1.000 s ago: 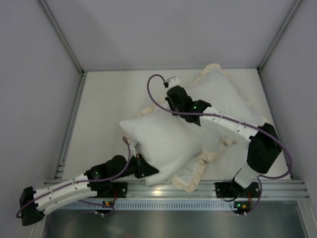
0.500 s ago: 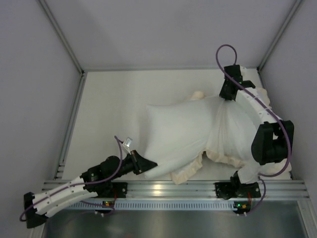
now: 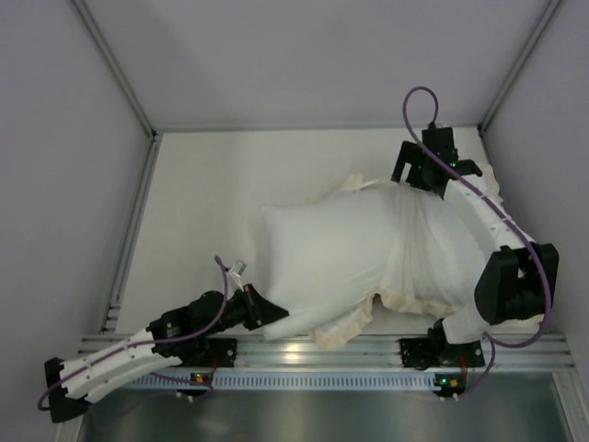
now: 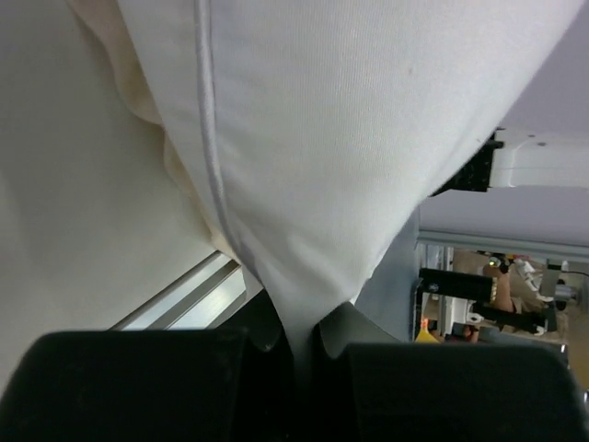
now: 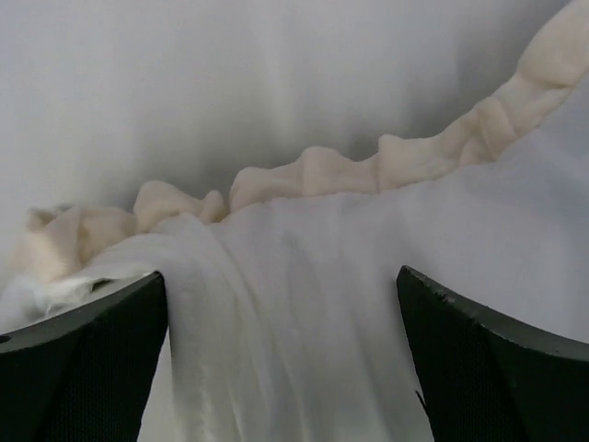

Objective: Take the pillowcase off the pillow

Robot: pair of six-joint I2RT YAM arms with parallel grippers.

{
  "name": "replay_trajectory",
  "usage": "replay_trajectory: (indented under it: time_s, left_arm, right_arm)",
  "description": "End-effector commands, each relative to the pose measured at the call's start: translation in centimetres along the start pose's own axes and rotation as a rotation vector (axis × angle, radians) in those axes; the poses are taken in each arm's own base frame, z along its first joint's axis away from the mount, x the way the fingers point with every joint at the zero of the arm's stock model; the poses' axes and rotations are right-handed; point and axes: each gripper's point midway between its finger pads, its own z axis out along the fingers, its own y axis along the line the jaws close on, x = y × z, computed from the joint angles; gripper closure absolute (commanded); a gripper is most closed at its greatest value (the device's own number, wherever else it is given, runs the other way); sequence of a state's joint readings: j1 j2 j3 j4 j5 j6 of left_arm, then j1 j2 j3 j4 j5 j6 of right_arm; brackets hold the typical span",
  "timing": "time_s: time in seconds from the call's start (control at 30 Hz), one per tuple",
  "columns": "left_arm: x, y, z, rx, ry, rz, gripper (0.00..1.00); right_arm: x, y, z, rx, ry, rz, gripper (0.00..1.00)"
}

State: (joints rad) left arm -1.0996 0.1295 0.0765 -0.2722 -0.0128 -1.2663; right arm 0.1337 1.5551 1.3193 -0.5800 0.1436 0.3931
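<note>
We found the top view evenly and softly lit, with faint shadows under the pillow point(image 3: 317, 262) and a glare patch on the metal rail point(image 3: 294, 351). The left fingers point(image 4: 138, 387) showed black and blurred. The right wrist view was soft, the right fingers point(image 5: 83, 368) out of focus.

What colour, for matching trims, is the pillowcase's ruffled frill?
Cream ruffled fabric frill; clearest in right wrist view.

white pillow point(image 3: 322, 253) half inside frilled pillowcase point(image 3: 437, 262)
</note>
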Motion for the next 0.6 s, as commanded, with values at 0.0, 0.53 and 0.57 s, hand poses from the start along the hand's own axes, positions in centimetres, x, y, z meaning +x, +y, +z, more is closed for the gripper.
replay_trajectory:
  time_s: [0.0,0.53,0.57]
  left_arm:
    - [1.3,1.4,-0.9,-0.13,0.087,0.029,1.0]
    - [-13.4,-6.3,5.2,-0.306,-0.059,0.293,1.0]
    - [-13.8,-6.7,4.7,-0.292,-0.076,0.296,1.0]
  right_arm:
    - [-3.6,3.9,-8.3,-0.062,-0.318,-0.106,0.0]
    - [12.4,0.8,-16.6,-0.347,-0.169,-0.027,0.01]
    - [13.1,1.3,-16.3,-0.366,-0.129,-0.039,0.0]
